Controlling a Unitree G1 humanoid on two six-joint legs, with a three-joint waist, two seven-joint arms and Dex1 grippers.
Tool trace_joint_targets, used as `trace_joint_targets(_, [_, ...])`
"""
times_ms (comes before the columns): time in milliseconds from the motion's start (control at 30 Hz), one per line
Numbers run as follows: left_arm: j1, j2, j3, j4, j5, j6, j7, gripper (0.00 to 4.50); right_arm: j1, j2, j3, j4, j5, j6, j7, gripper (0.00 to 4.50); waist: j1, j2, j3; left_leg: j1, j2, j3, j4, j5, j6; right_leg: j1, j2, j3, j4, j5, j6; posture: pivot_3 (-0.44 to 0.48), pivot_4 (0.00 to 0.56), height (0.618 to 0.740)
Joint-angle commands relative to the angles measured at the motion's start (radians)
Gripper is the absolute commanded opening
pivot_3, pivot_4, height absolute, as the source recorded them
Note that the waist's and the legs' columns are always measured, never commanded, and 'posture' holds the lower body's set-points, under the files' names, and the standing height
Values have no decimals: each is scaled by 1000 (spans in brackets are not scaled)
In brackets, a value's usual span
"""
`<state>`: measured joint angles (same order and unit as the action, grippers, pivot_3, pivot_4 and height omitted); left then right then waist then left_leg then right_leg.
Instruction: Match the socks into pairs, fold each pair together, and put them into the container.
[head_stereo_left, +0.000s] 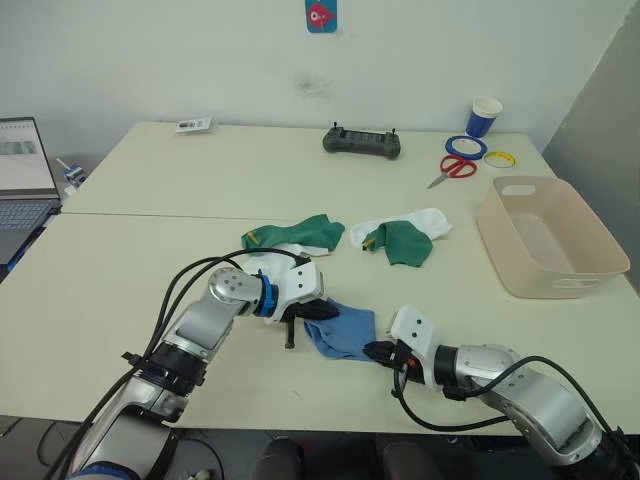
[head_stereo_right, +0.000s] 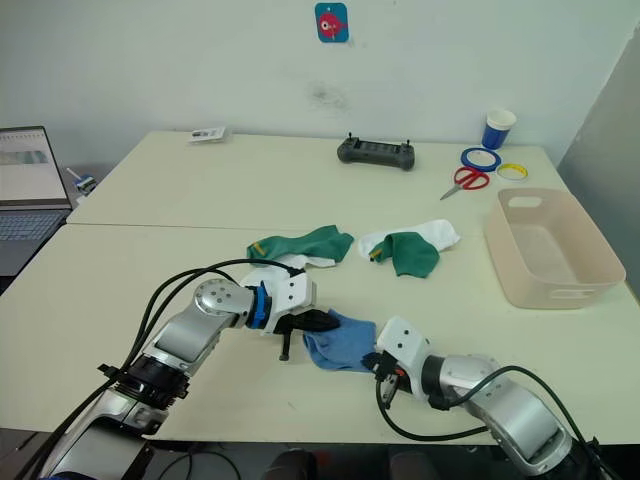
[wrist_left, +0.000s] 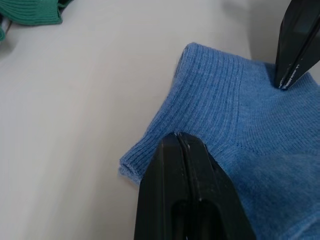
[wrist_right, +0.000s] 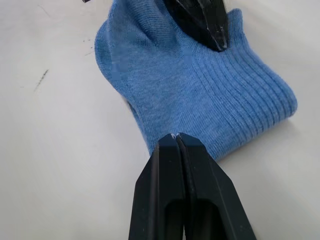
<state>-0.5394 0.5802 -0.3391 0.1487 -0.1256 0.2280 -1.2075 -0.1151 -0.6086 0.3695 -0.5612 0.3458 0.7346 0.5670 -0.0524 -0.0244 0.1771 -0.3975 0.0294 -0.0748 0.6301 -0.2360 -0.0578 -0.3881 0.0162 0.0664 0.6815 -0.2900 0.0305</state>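
Observation:
A folded light blue sock (head_stereo_left: 342, 331) lies near the table's front edge. My left gripper (head_stereo_left: 318, 311) is shut, its tip on the sock's left cuff edge (wrist_left: 165, 125). My right gripper (head_stereo_left: 379, 351) is shut too, touching the sock's right edge (wrist_right: 210, 115); no fabric shows between either pair of fingers. Farther back, a dark green sock (head_stereo_left: 296, 233) lies over a white one (head_stereo_left: 322, 250). Another green sock (head_stereo_left: 406, 243) lies on a white sock (head_stereo_left: 428, 218). The beige container (head_stereo_left: 499, 231) stands at the right.
At the back of the table are a black controller (head_stereo_left: 361, 142), red scissors (head_stereo_left: 455, 168), tape rolls (head_stereo_left: 466, 147) and a blue cup (head_stereo_left: 484, 117). A laptop (head_stereo_left: 25, 175) sits at the far left, and a small card (head_stereo_left: 193, 124) lies at the back left.

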Motion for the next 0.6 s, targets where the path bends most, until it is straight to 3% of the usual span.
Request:
trace_joint_targets(33, [-22,27,54,-107,-63,7,-47,0,-23,29,-86,-72,59,9,6,59,0,0,1,-1,0,0,0,0,0,0,0,0,0,0,0,0,150,740])
trace_joint_targets(333, [68,83,42,-254,-127,26,-129,0,-87,133,-33,22,-26,-21,-40,59,0,0,1,-1,0,0,-1,0,0,-1,0,0,-1,0,-1,0,150,740])
trace_joint_targets(600, [134,78,7,-93,-19,-90,-85,0,-81,178,-10,121,-137,-1,-116,59,2,0,1,-1,0,0,0,0,0,-1,0,0,0,0,-1,0,150,740])
